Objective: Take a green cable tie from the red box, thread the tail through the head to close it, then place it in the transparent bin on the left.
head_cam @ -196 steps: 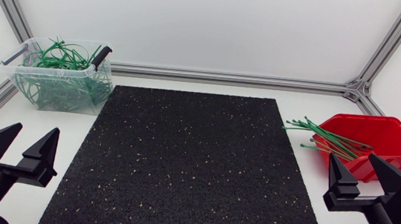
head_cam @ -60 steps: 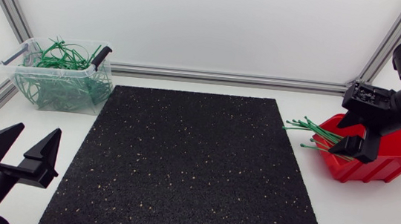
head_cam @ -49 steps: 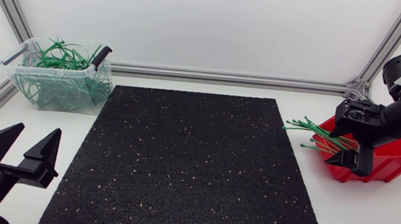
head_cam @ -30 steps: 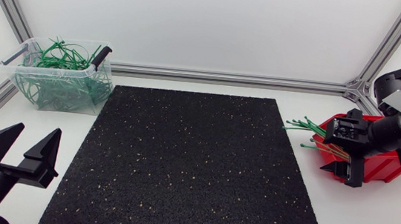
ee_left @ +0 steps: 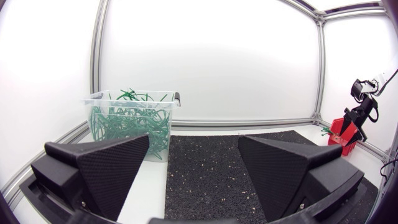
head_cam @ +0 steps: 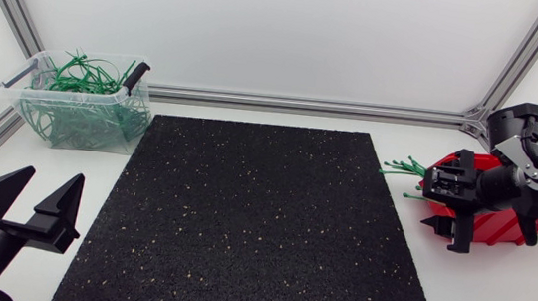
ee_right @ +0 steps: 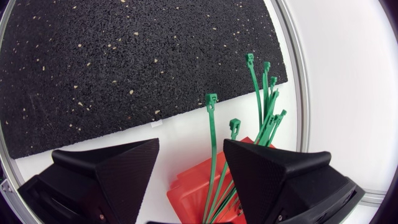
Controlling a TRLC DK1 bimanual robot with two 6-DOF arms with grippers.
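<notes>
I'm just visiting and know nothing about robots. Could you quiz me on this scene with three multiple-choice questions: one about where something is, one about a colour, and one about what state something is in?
1. Here are a red box, a clear bin and a black mat. Which is the right gripper above?
A) the box
B) the bin
C) the mat's middle

2. What colour are the cable ties?
A) red
B) green
C) black

3. How are the fingers of the left gripper?
A) shut on a tie
B) shut on the bin's handle
C) open, holding nothing

Answers:
1. A, its wrist view shows box and ties just beneath its fingers.
2. B, every tie is green.
3. C, they stand apart with nothing between.
</notes>
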